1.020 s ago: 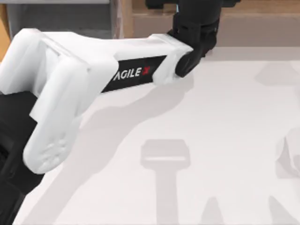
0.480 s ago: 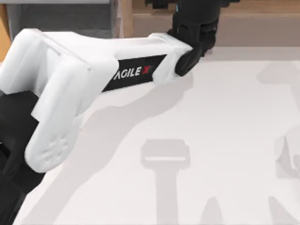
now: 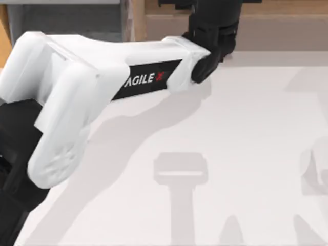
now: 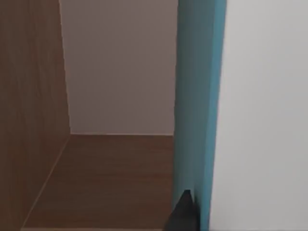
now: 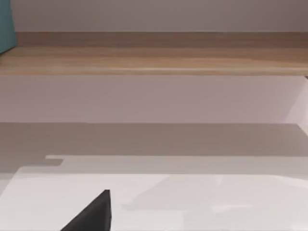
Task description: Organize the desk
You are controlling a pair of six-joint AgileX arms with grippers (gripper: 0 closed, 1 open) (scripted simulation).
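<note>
The left arm is reaching across the counter from the top view's left, and its left end effector is working at the light-wood raised shelf along the far edge. In the left wrist view a teal, flat-sided object, possibly a book, is standing upright just beside a dark fingertip inside a wooden compartment. Whether the jaws are closing on it, or standing wide or narrow, I cannot tell: only 1 fingertip is showing. The grey-lined drawer box is sitting at the far left, behind the arm.

The right arm is idling toward the counter's right side. Its wrist view is facing the shelf front across bare white counter, with 1 dark fingertip at the frame edge and a teal corner on the shelf.

Risks from this position:

1. The teal object is standing on a narrow edge. If the end effector is letting go before the object is leaning on a wall or seated flat, it is likely to topple out of the compartment.
2. The fingertip is lying very close to the object's face. A sideways retreat is liable to drag or tip it; a straight pull-back appears safer.
3. The left forearm is spanning the counter low over the shelf front. A hasty lift risks striking the shelf's upper board.
4. Any move by the right arm toward the shelf risks crossing the left arm's path.
</note>
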